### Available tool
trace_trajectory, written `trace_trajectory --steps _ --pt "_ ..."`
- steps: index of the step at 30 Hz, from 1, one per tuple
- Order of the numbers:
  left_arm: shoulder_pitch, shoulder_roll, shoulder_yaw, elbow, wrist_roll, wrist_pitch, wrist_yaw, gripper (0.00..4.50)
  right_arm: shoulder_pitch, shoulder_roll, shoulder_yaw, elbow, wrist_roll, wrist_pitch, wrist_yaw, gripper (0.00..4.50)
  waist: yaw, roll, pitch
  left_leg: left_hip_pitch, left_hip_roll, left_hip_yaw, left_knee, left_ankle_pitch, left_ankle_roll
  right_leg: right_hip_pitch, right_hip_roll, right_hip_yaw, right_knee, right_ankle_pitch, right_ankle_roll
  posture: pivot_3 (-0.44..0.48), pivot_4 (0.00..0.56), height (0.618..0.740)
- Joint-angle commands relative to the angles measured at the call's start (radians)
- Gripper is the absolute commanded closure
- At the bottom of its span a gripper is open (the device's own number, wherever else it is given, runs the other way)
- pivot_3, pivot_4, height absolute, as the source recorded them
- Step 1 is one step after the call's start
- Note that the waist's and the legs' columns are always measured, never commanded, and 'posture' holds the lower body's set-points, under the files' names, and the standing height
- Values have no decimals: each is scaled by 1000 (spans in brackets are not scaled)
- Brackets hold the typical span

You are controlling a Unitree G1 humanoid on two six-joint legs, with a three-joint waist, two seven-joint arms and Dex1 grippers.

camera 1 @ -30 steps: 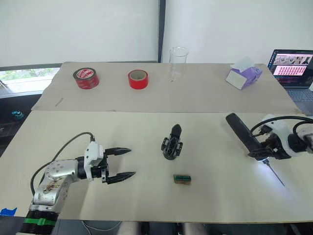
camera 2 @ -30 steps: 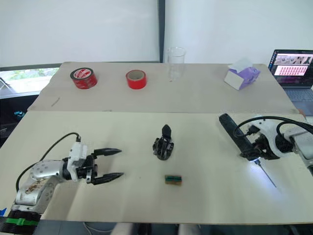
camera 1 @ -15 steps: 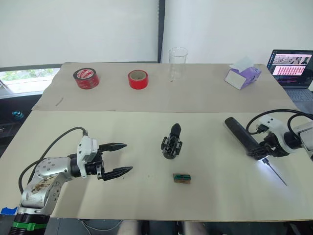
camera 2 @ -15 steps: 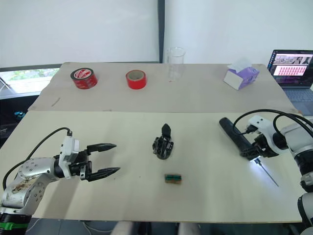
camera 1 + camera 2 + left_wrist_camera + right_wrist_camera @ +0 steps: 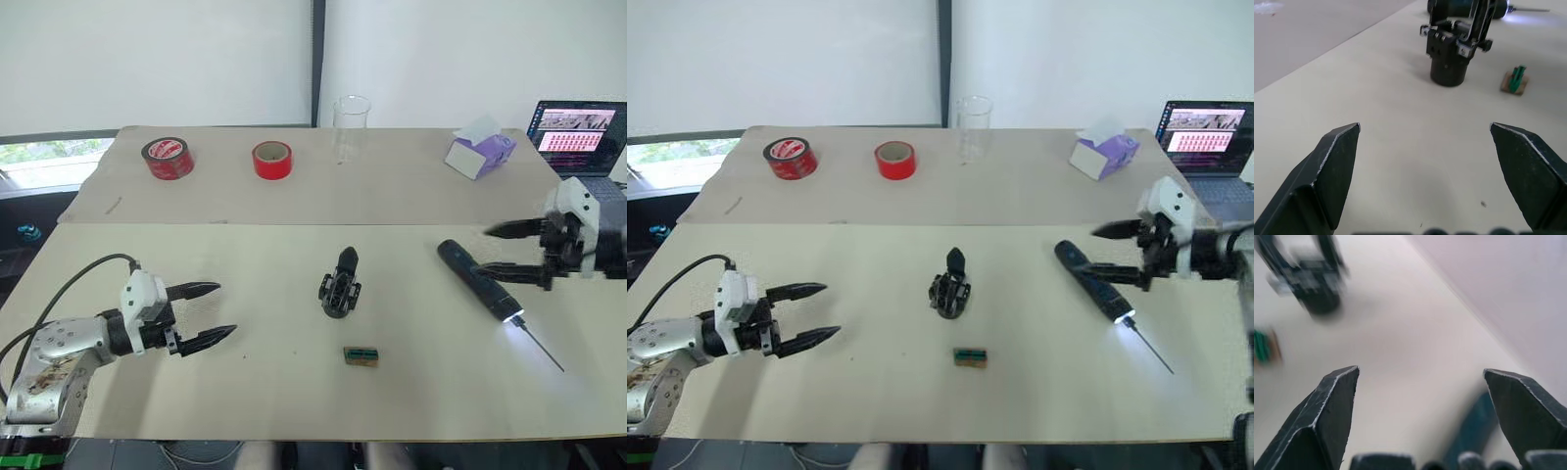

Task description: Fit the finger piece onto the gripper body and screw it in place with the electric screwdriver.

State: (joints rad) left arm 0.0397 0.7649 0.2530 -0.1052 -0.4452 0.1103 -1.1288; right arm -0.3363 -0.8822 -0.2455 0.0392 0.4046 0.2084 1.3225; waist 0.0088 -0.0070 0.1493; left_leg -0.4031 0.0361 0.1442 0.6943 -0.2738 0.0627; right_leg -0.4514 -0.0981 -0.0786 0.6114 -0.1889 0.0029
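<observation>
Lying free on the tabletop (image 5: 245, 392), the electric screwdriver (image 5: 478, 281) sits just beside my right end effector (image 5: 509, 251), which is spread wide, as is my left end effector (image 5: 216, 311). The gripper body (image 5: 340, 287) stands mid-tabletop. A careless regrasp could roll the screwdriver or bend its bit.
</observation>
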Motion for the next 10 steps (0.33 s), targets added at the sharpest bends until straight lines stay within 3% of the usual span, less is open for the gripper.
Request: trace_trajectory --steps 1,5,10 --pt "23 5 3 37 90 -115 28 0 134 78 -36 -143 30 -184 -4 39 6 2 1 0 0 0 0 0 1 -1 0 0 0 0 0 0 150 740" --pt "26 1 -16 64 125 -172 29 0 221 139 -21 -154 31 -291 -6 39 8 2 2 -1 -2 1 1 -2 3 -2 -5 1 0 1 0 0 150 740" --pt "18 4 -25 72 125 -202 22 0 228 161 -2 -59 23 -406 28 39 3 1 1 0 -2 1 1 -3 5 -2 -6 1 0 2 0 0 150 740"
